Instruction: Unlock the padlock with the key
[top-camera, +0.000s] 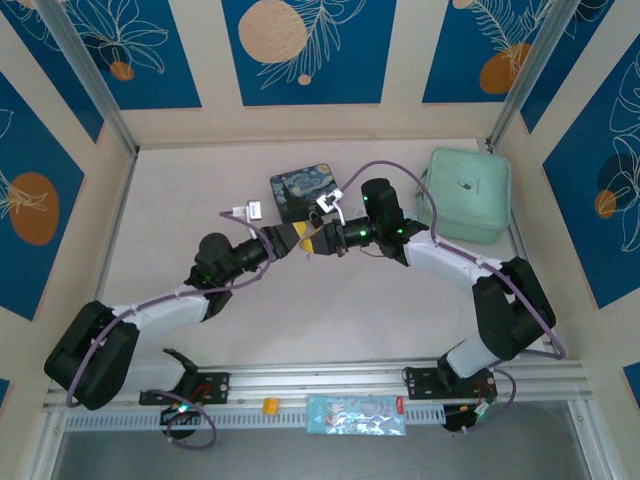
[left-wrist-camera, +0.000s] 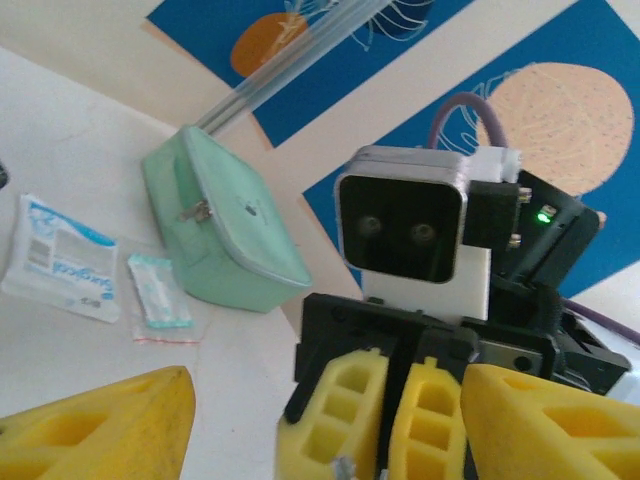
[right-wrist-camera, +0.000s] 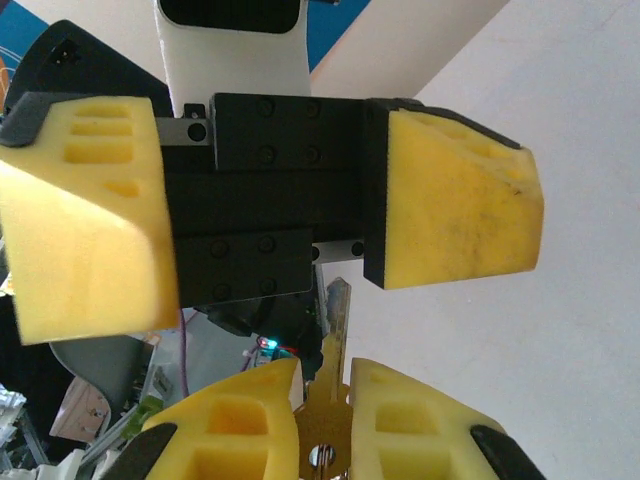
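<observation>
Blue wall panels painted with pale leaves (top-camera: 300, 45) close in a pale tabletop (top-camera: 300, 330). On it, a small tin box printed with a swirling blue night sky (top-camera: 300, 190) lies at the far middle, and a mint-green zipped case (top-camera: 468, 195) sits far right. Above the table's middle, just nearer than the tin, the two arms meet tip to tip.

The right gripper (right-wrist-camera: 325, 385) has its yellow foam fingers pinched nearly together on the bow of a small thin metal key (right-wrist-camera: 335, 320), brassy at the bow and pale silvery along the blade. The blade points straight at the left gripper (right-wrist-camera: 270, 215), whose pads stand wide apart, carrying nothing and clear of the key.

This looks like a hand-over or re-grip ahead of reaching the padlock. To do it well, the left should centre the blade between its pads, close slowly on the flat faces, and leave the tip free for the keyhole. The right should let go only once the left is firm, or the key may twist or drop.
</observation>
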